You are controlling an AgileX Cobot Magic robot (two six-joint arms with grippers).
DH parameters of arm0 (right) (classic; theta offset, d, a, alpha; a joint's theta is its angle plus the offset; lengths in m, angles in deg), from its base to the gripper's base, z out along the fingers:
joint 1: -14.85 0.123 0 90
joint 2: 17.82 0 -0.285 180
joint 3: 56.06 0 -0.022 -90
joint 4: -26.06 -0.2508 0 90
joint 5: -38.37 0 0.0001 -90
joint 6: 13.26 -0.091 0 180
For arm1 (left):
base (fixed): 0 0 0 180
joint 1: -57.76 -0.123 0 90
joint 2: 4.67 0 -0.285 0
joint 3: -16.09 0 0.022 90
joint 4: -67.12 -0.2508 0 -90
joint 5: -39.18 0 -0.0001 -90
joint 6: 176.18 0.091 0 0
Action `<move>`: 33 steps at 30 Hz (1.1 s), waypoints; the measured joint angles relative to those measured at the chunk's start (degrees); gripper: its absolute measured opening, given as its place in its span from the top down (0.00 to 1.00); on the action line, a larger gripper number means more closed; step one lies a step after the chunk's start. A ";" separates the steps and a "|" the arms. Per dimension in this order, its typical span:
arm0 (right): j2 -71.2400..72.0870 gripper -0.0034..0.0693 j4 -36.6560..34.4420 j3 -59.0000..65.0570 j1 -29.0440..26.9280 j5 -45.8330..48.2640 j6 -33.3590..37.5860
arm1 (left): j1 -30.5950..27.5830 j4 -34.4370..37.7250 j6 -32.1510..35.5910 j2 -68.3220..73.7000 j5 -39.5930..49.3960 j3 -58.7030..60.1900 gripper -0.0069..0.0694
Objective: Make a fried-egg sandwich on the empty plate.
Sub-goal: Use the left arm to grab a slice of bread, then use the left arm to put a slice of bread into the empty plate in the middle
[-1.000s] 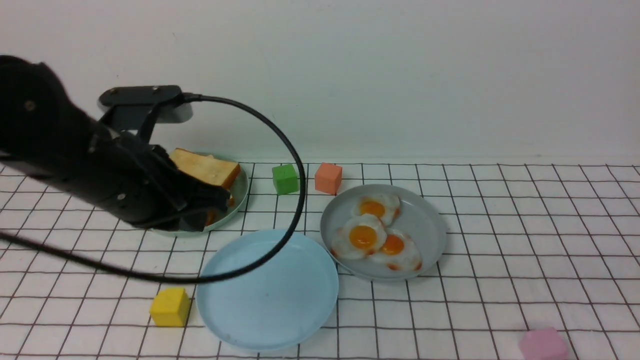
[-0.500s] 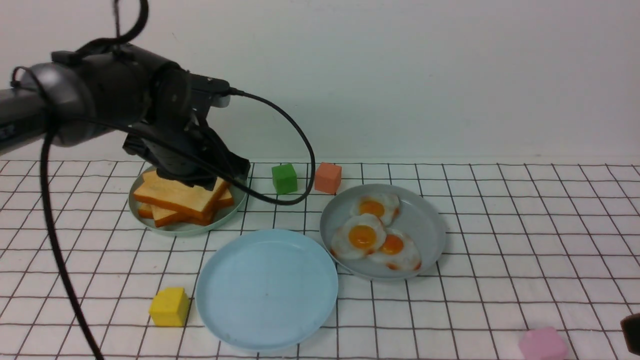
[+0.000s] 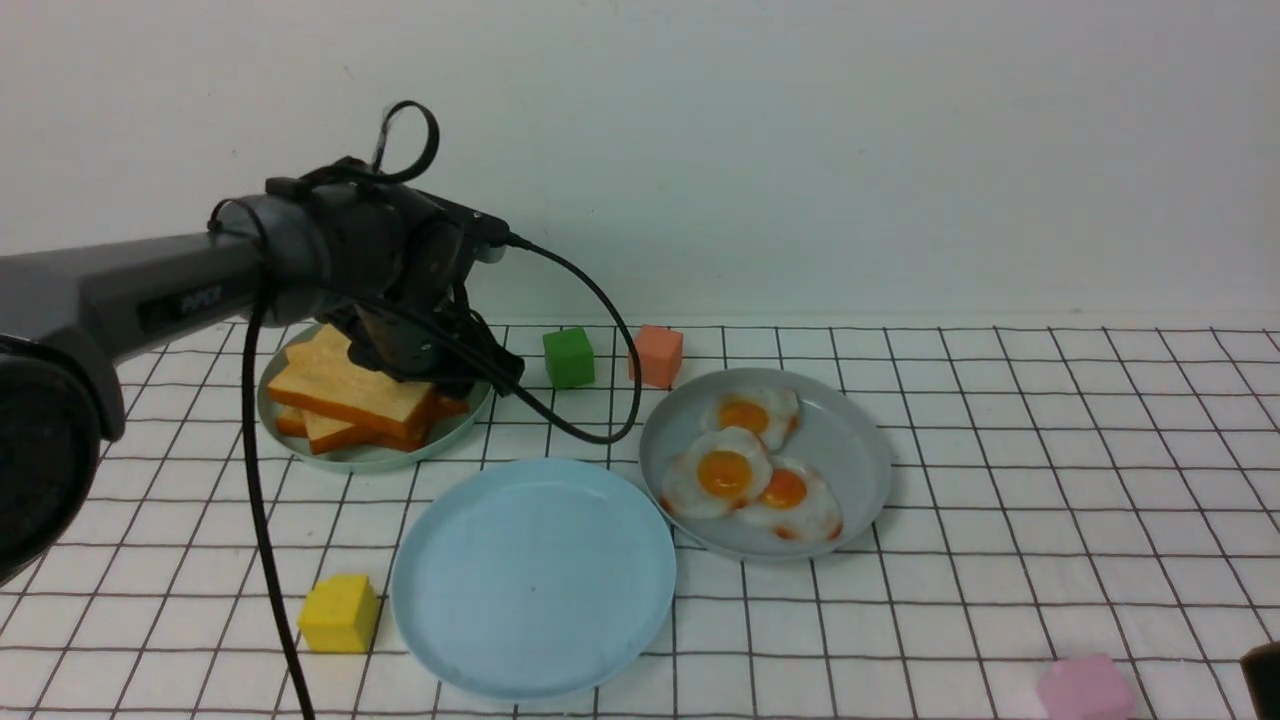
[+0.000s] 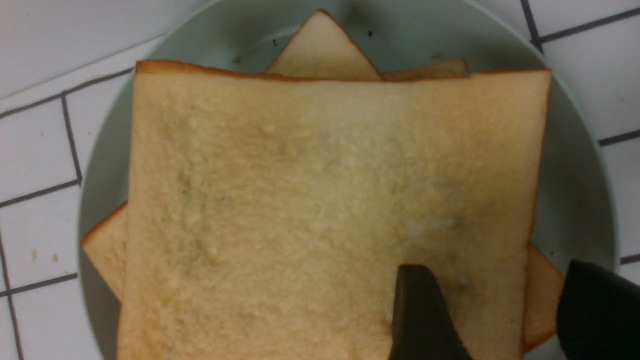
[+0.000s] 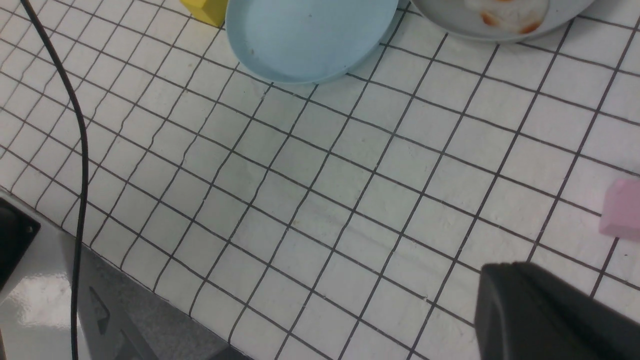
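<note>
The empty sky-blue plate [image 3: 533, 580] lies at front centre, also in the right wrist view [image 5: 310, 40]. No assembled sandwich shows in any view. Loose toast slices [image 3: 345, 400] are stacked on the pale green plate [image 3: 370, 458] at back left. My left gripper [image 3: 445, 375] is down on the stack's right side. In the left wrist view it is open [image 4: 505, 310]: one finger [image 4: 420, 310] is over the top slice [image 4: 325, 200], the other is beyond its edge. Three fried eggs [image 3: 725, 472] lie on the grey plate [image 3: 850, 440]. My right gripper [image 5: 550, 310] looks shut and empty, held high at front right.
A yellow cube [image 3: 340, 613] sits left of the blue plate. A green cube [image 3: 569, 357] and an orange cube [image 3: 657, 355] stand behind the plates. A pink cube [image 3: 1085, 688] lies at front right, near the right gripper. The left arm's cable [image 3: 590, 420] hangs beside the toast plate.
My left arm has swung from the near left back over the toast plate and settled with its gripper on the stack. The right gripper's tip has come into view at the front right corner.
</note>
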 joint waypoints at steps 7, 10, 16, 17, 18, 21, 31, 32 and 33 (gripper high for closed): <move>0.00 0.94 0.00 0.00 0.00 0.00 0.00 | 0.00 -0.63 0.00 0.11 0.17 -0.06 0.57; 0.00 0.93 0.00 0.00 0.00 0.00 0.00 | 0.00 -0.69 0.00 0.11 0.22 -0.06 0.74; 0.00 0.93 0.10 0.00 0.00 0.16 0.13 | 0.70 -2.22 0.92 -1.97 1.54 0.08 0.90; 0.00 0.93 0.17 0.00 0.00 0.16 0.18 | 0.75 -2.22 0.92 -1.97 1.74 0.07 0.90; 0.00 0.93 0.30 0.00 0.00 0.16 0.18 | 1.42 -1.42 1.15 -4.88 3.83 0.14 0.90; 0.00 0.92 0.46 0.00 0.00 0.04 0.18 | 3.67 0.50 2.79 -11.37 8.48 0.73 0.90; 0.00 0.92 1.33 0.00 0.00 -0.21 1.50 | 19.17 6.91 7.33 -29.41 11.69 21.07 0.90; 0.00 0.92 1.33 0.00 0.00 -0.21 1.49 | 20.00 6.84 7.37 -29.58 10.56 22.83 0.90; 0.00 0.92 1.33 0.00 0.00 -0.21 1.49 | 20.75 6.56 7.50 -29.59 9.17 24.73 0.90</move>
